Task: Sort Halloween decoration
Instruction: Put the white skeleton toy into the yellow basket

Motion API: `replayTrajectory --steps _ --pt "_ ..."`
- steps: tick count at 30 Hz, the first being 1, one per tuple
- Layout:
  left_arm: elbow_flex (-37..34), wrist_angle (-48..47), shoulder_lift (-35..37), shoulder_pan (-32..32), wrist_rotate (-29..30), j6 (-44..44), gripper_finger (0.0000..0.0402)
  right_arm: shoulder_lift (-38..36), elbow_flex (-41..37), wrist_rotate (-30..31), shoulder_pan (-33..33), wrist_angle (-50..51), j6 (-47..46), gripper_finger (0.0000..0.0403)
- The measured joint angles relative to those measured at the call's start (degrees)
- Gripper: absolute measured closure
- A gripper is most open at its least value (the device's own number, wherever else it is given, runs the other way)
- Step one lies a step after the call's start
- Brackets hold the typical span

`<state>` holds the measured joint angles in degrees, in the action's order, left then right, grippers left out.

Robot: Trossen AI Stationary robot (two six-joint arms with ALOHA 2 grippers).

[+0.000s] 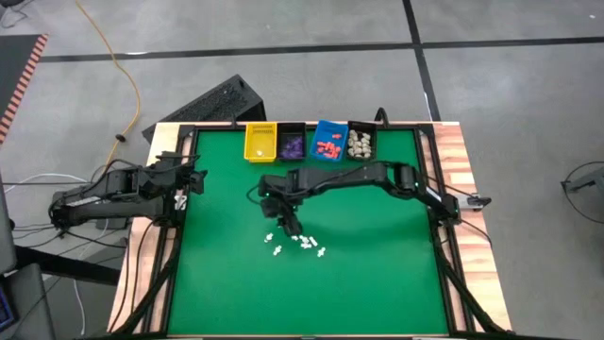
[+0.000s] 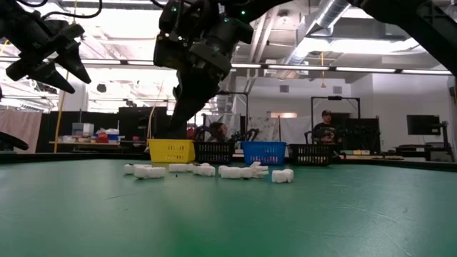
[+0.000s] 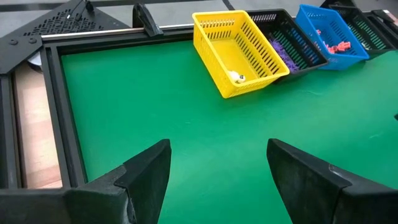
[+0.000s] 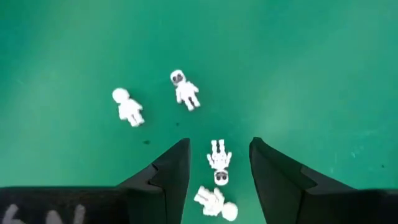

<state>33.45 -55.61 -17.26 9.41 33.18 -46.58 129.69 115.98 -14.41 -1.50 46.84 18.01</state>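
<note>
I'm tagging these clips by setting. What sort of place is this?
Probably a robotics lab or workshop in an industrial hall: exposed ceiling ducts, a bare concrete floor with taped lines, and workbenches with a person seated behind the green table.

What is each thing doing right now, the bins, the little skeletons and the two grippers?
Yellow bin: one white piece inside.
Purple-filled black bin: holds purple pieces.
Blue bin: holds red pieces.
White skeletons: loose on the mat.
Right gripper: open above a skeleton.
Left gripper: open, empty.
</note>
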Motion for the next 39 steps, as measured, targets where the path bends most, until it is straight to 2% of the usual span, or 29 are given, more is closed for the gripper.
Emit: replayTrajectory --steps 10,20,24,32,39 --pt "0.0 0.0 0.0 0.0 -0.6 0.0 0.0145 3.7 0.0 2.4 0.9 2.7 1.6 0.0214" --pt "0.0 -0.2 0.0 0.0 -1.4 0.0 0.0145 7.3 0.2 4.8 1.0 1.1 1.0 0.0217" --pt "0.0 -0.3 0.0 0.0 -1.4 0.0 0.0145 7.9 0.3 8.3 1.8 1.1 1.5 0.0246" --pt "0.0 -0.3 0.0 0.0 -1.4 0.0 0.0145 8.1 0.2 9.7 2.2 1.6 1.5 0.0356" --pt "0.0 -0.3 0.0 0.0 -1.4 0.0 0.0145 6.7 -0.1 9.6 1.4 1.5 -1.4 0.0361"
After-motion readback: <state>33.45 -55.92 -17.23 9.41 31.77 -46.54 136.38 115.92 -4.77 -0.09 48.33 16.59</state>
